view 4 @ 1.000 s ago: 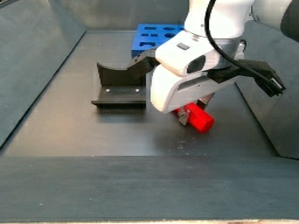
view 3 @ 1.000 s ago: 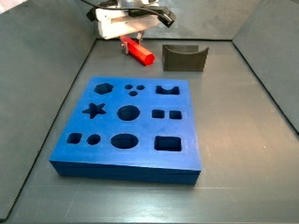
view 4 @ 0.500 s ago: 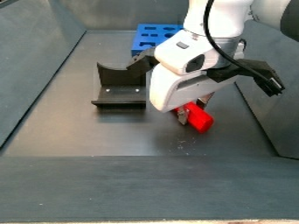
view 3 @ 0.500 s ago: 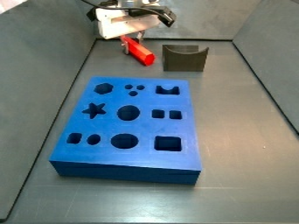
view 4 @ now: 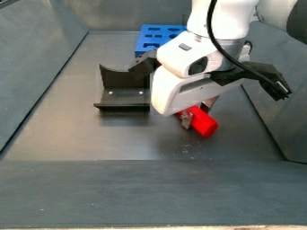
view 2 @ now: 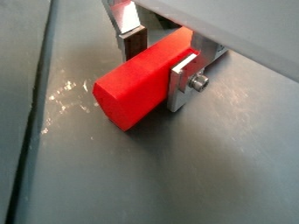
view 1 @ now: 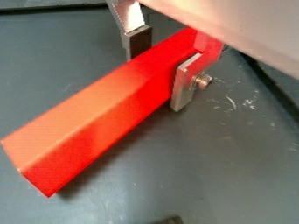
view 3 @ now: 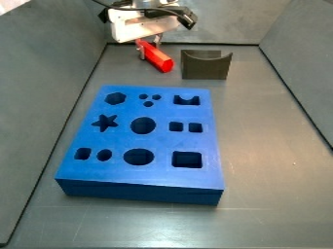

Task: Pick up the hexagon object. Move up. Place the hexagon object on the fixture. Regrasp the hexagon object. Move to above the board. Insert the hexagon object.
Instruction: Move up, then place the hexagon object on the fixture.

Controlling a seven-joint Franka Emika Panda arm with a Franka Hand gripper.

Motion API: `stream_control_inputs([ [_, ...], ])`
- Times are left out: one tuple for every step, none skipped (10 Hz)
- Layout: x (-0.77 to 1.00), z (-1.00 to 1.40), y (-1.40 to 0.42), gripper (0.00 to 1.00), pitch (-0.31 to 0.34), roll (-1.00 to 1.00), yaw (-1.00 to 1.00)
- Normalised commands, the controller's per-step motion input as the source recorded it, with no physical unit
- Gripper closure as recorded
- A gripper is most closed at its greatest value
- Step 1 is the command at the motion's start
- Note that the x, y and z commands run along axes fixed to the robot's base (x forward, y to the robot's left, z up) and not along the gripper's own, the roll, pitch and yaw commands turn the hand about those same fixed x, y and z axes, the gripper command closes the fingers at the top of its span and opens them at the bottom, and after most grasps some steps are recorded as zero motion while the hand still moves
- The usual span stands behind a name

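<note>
2 silver fingers are pressing the hexagon object's flanks as it is lying on the floor beside the fixture; the gripper is clamping near 1 end, likely for lifting.

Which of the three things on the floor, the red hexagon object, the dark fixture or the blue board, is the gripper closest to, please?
The hexagon object: the gripper has a finger on each side of it. The fixture and the board stand apart from it.
</note>
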Motion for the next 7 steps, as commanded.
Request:
stream_control_inputs([
  [0.0,0.83,0.0,1.0,0.0,0.0,0.0],
  [-0.02,0.8,0.0,1.0,0.015,0.0,0.0],
  [-0.04,0.69,0.0,1.0,0.031,0.0,-0.01],
  [-0.04,0.56,0.01,1.0,0.035,0.01,-0.01],
  [-0.03,0.37,0.01,1.0,0.047,0.02,-0.02],
  [-0.03,0.27,0.01,1.0,0.051,0.03,-0.02],
  [0.0,1.0,0.0,1.0,0.0,0.0,0.0],
])
